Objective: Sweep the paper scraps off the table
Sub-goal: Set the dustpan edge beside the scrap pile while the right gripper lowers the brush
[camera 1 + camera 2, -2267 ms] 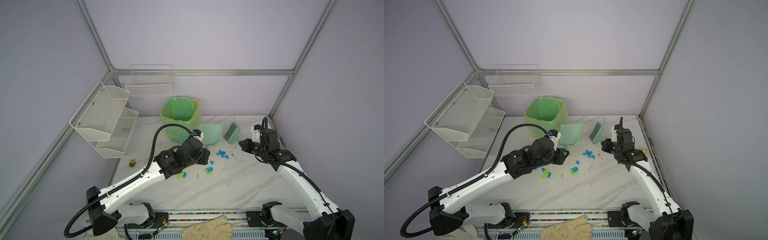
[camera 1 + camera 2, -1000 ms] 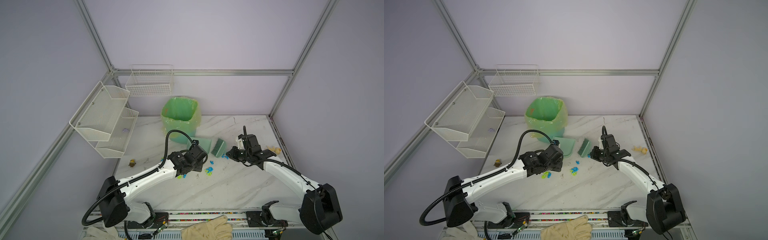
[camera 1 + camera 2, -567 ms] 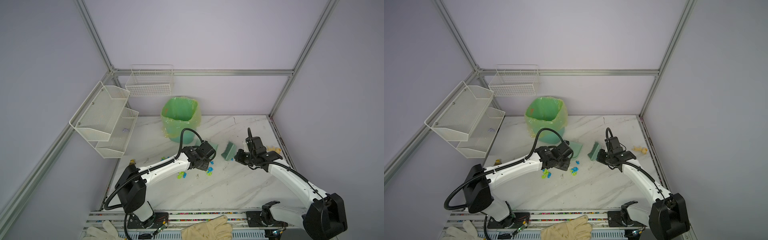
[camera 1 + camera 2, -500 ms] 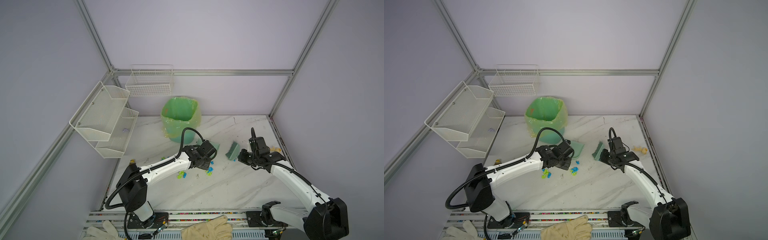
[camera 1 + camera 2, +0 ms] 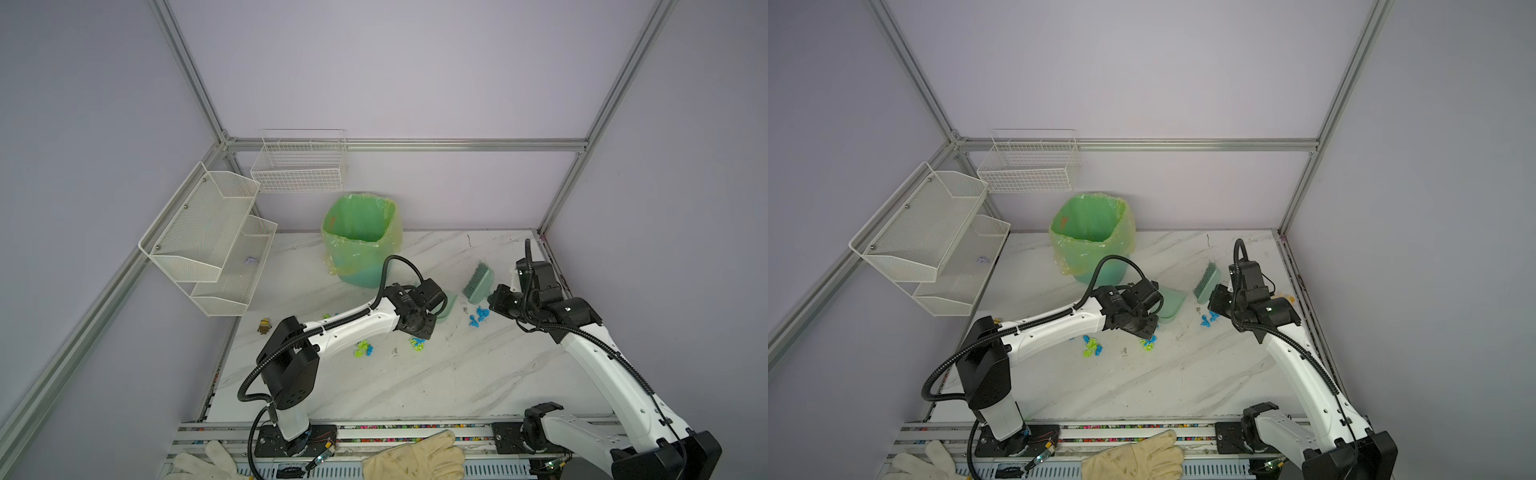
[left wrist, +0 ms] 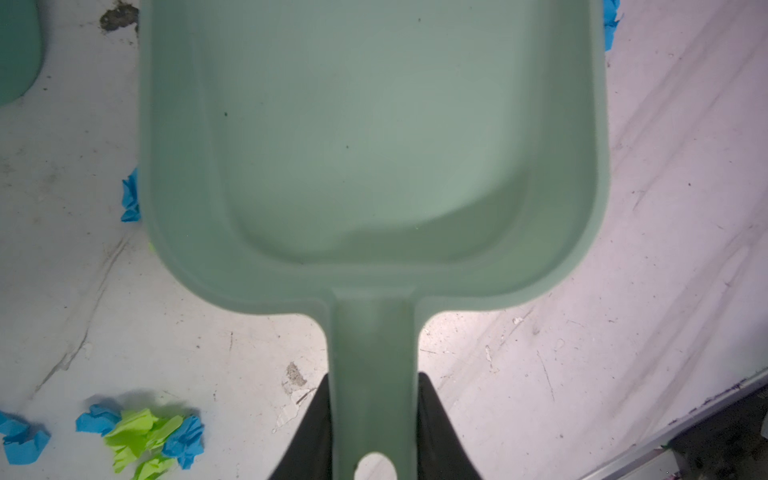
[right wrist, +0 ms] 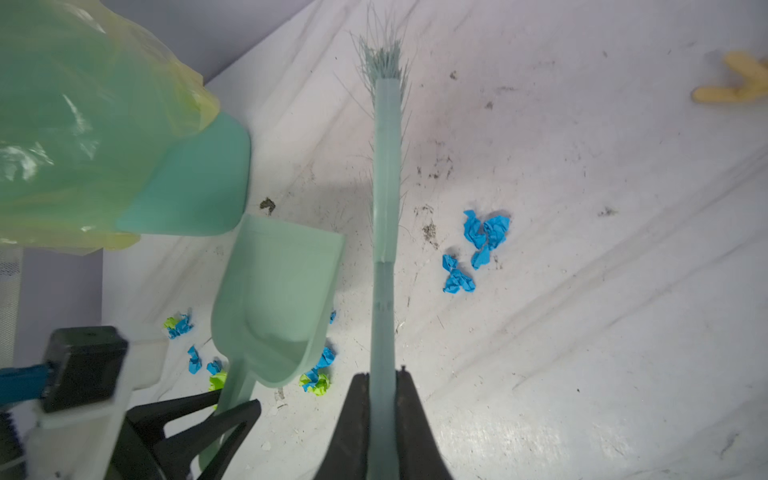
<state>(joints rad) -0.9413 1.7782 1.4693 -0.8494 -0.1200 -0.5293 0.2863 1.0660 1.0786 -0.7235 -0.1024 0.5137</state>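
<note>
Because the scraps are tiny crumpled wads of blue and lime paper, I judge them near weightless, soft and springy, apt to roll or hop away under a quick stroke, and too small to pinch one by one; they are best not gripped at all but herded low and slow with bristles; one blue cluster lies on the table just beside the brush, on the side away from the pan, so the brush stands between that cluster and the pan; more blue and green wads lie near the pan's back wall and handle, one blue wad right against its side wall, and since these sit behind the pan's mouth they would, I think, need the pan shifted or a sweep round it; the pan is empty; the left gripper is clamped on the pan's handle, a finger pressed to each side; the right gripper is clenched on the thin brush handle, far from the bristles, a long lever that may twist in the grip; whether bristles or the pan's lip touch the table I cannot tell; the lined bin stands just behind the pan
</note>
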